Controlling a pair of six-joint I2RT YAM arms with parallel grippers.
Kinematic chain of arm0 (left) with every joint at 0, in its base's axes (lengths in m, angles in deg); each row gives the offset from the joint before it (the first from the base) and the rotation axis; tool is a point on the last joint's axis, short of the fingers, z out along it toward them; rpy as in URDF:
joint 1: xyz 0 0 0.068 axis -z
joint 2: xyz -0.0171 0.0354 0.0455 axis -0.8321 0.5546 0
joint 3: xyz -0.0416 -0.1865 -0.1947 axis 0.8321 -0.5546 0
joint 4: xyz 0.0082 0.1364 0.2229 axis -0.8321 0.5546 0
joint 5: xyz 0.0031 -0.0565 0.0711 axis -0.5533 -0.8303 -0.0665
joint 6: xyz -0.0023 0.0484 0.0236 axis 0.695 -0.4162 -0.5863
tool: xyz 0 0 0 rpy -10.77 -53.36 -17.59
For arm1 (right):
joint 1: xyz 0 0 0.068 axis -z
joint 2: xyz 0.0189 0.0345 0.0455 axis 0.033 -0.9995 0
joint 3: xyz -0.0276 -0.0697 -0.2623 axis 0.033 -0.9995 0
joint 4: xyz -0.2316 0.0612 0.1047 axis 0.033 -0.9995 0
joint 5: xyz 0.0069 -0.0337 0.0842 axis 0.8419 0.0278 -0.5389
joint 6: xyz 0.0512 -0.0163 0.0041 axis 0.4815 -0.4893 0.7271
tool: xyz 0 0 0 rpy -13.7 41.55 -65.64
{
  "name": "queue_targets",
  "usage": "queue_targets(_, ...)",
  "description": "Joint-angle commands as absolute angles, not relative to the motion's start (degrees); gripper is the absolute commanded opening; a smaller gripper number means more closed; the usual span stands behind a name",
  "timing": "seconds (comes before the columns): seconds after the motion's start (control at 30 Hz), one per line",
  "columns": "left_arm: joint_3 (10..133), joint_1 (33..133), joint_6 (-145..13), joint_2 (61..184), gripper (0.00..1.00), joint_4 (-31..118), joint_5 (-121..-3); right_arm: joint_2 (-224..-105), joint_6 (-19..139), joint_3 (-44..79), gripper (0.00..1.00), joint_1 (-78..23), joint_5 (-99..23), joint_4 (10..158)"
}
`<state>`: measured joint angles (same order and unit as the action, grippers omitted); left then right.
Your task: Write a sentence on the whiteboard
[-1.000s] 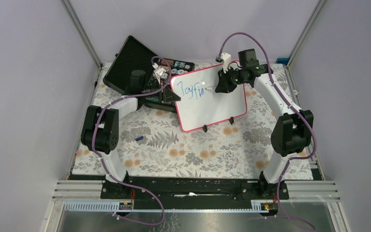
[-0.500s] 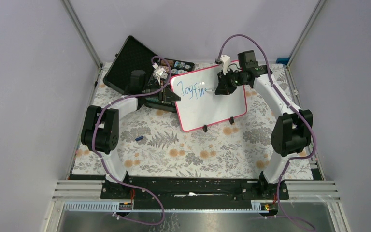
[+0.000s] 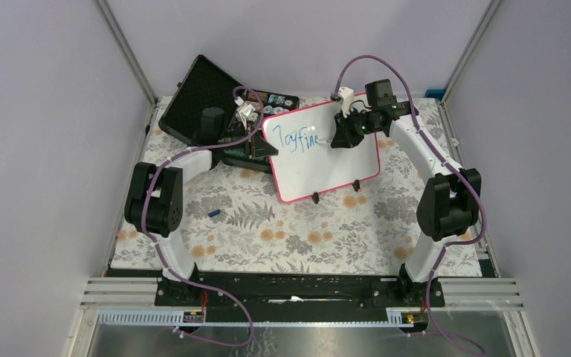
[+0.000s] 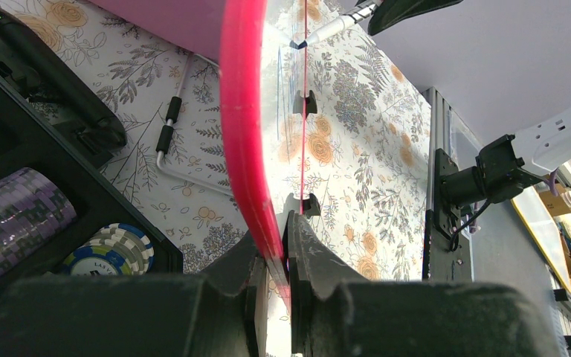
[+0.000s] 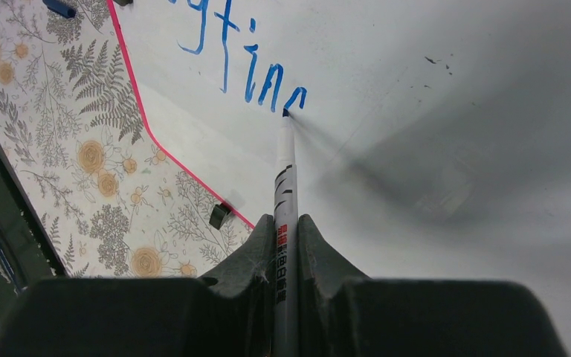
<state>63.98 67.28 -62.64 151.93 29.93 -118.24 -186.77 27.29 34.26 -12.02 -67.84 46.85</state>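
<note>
The whiteboard (image 3: 327, 160), white with a pink-red frame and two black feet, stands tilted on the floral mat at the back middle. Blue writing (image 3: 299, 139) runs across its upper left. My left gripper (image 3: 262, 148) is shut on the board's left frame edge (image 4: 247, 149). My right gripper (image 3: 340, 134) is shut on a white marker (image 5: 285, 193), whose blue tip touches the board at the end of the writing (image 5: 253, 71), just after the last curved stroke. The board's surface fills the right wrist view (image 5: 446, 111).
An open black poker-chip case (image 3: 208, 97) with chips (image 4: 115, 249) lies behind the left gripper. A small blue marker cap (image 3: 214, 213) lies on the mat at the left. Metal frame posts stand at the back corners. A bent wire stand is behind the board.
The right gripper has moved the marker slightly down the board; another letter has been added after "Joyfin". The left gripper has stayed clamped on the frame.
</note>
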Motion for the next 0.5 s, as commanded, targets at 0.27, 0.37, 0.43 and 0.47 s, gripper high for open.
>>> queue_targets(0.27,64.64,67.83,-69.65,151.49,0.00,30.19,-116.20,-186.44,26.97,37.98,0.00,-11.48,-64.63,47.17)
queue_targets(0.37,64.62,67.83,-69.78,151.46,0.00,30.34,-116.16,-186.34,26.72,38.14,0.00,-11.43,-64.27,47.17)
queue_targets(0.43,64.76,67.83,-69.82,151.43,0.00,30.37,-116.15,-186.34,26.61,38.14,0.00,-11.39,-64.22,47.00)
queue_targets(0.47,64.80,67.83,-69.79,151.56,0.00,30.37,-116.21,-186.41,26.66,38.36,0.00,-11.38,-64.17,47.03)
